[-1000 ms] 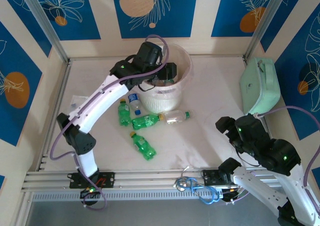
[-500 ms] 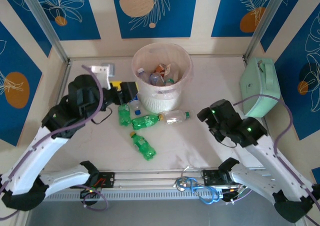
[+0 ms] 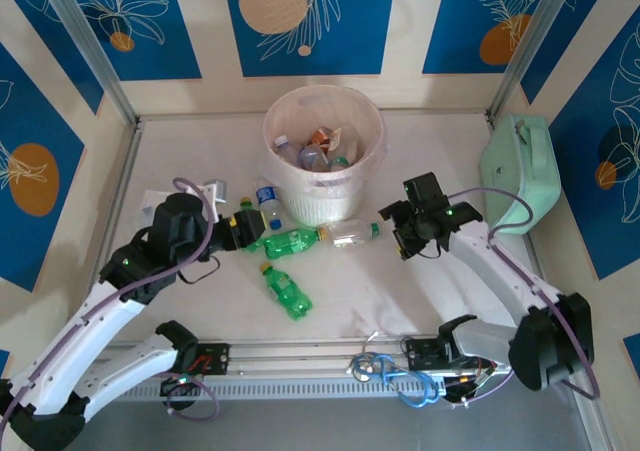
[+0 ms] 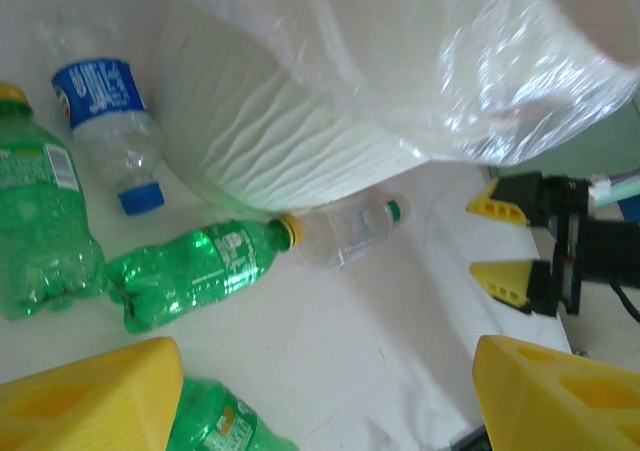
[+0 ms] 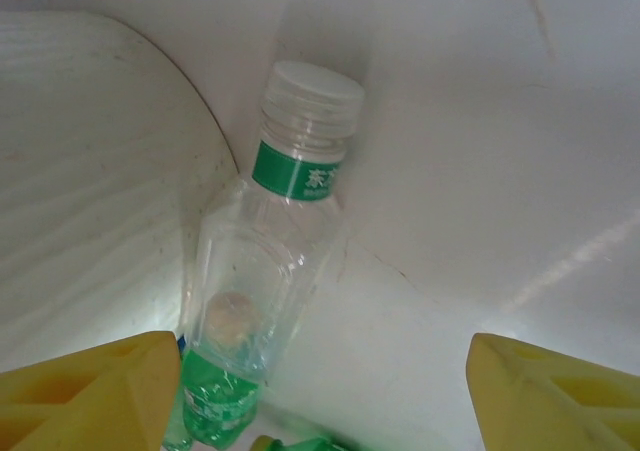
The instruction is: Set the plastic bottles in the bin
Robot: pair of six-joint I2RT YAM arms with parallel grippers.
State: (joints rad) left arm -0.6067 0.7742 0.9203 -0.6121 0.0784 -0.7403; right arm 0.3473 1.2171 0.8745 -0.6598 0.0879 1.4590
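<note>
right hand [image 3: 393,233] agape | clear bottle [image 3: 350,233] ahead (beside bin [image 3: 300,206] wall)

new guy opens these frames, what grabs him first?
The pale bin at the table's far middle, with bottles already inside. Five more lie loose at its near foot: three green bottles, a blue-labelled bottle and a clear bottle. The left tool and right tool flank them, both open, the right one aimed at the clear bottle's cap.
</note>
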